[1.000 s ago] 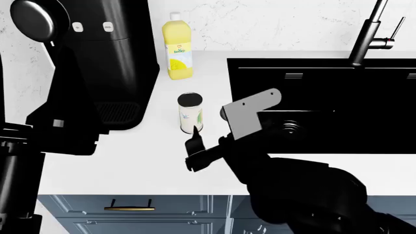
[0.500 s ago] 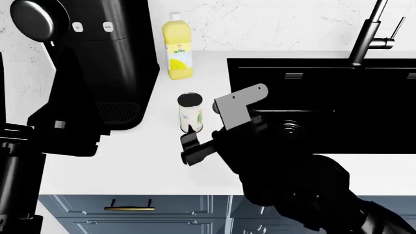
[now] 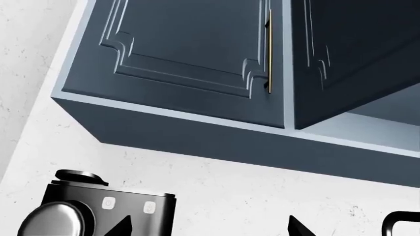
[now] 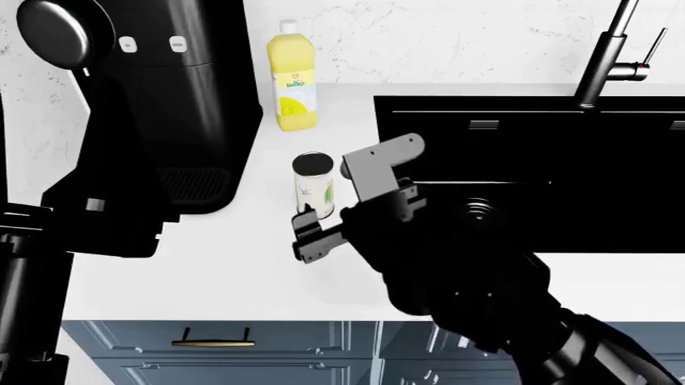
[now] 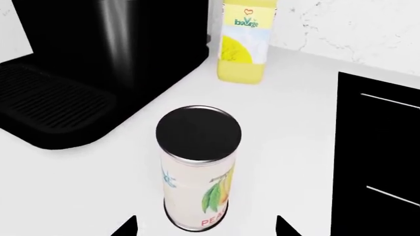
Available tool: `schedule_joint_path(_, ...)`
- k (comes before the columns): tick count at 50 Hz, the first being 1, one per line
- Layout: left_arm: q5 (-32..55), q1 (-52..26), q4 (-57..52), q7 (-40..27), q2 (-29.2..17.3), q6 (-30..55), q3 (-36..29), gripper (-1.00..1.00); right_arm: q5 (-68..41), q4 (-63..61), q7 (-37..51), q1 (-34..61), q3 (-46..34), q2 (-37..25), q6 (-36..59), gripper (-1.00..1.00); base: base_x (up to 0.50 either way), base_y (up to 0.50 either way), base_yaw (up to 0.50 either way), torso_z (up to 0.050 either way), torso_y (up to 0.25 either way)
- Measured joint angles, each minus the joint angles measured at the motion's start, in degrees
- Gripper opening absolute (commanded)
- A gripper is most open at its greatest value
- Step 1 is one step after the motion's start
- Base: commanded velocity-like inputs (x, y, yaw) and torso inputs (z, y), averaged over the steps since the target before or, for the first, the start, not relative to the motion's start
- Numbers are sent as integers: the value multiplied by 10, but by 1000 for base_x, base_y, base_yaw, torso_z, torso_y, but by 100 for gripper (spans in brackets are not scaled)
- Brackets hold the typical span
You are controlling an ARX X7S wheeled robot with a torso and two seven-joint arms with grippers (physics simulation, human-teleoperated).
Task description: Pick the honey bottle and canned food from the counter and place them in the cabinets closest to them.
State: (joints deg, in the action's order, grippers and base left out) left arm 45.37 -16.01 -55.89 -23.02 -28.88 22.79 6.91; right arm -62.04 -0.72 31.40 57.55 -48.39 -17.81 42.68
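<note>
The canned food (image 4: 314,186) is a pale can with a black lid and a peach label. It stands upright on the white counter (image 4: 214,265) between the coffee machine and the sink. My right gripper (image 4: 314,230) hovers just in front of it, low over the counter. In the right wrist view the can (image 5: 196,167) stands centred ahead of the gripper (image 5: 205,230), which is open, its fingertips (image 5: 128,227) wide on either side. My left gripper (image 3: 211,230) is raised, open and empty, facing the wall cabinets. The honey bottle is out of view.
A black coffee machine (image 4: 182,96) stands left of the can. A tall yellow bottle with a white cap (image 4: 291,80) stands behind it at the wall. The black sink (image 4: 535,168) and faucet (image 4: 610,56) lie to the right. Dark blue wall cabinets (image 3: 190,54) with a brass handle (image 3: 268,49) hang overhead.
My right gripper has moved left and forward, closing in on the can. The can and the left arm have stayed put.
</note>
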Motion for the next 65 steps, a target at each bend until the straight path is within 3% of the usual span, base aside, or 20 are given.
schedule_joint_path(65, 6, 4, 1, -13, -22, -22, -16, 100, 52, 228, -102, 66, -49, 97, -29, 100, 0, 0, 0, 0, 0)
